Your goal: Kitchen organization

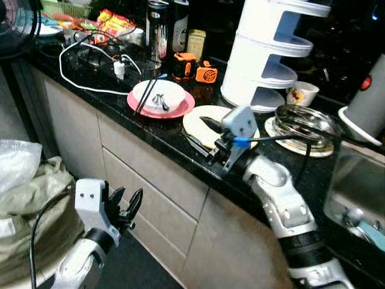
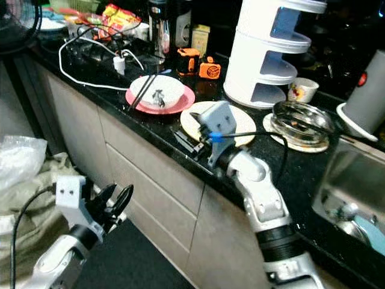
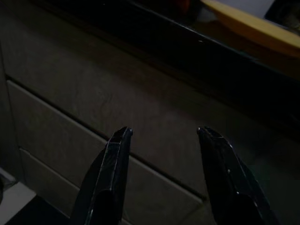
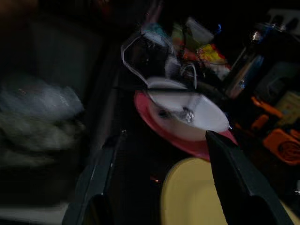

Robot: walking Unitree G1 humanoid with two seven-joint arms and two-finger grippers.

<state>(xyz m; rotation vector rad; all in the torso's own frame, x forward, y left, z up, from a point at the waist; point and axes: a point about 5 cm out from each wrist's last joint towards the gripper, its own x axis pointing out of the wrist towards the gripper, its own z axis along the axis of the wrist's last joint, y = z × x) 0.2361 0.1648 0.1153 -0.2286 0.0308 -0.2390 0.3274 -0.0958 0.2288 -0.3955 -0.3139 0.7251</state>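
We see a black countertop (image 1: 162, 129) above pale drawers. On it lie a pink plate (image 1: 180, 109), a cream plate (image 1: 195, 123), a white tiered rack (image 1: 267, 54), a cup (image 1: 301, 93) and a white cable (image 1: 78, 81).

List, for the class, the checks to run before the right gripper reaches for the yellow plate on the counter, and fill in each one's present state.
1. Right gripper open: ok, fingers spread.
2. Right gripper empty: ok.
3. Gripper lined up with the yellow plate: ok, hovering at its near edge.
4. Plate free of load: cannot tell, the wrist hides part of it.
5. Pink plate with white bowl and chopsticks close beside: not ok, tight clearance.
6. Left gripper out of the way: ok, low before the drawers.
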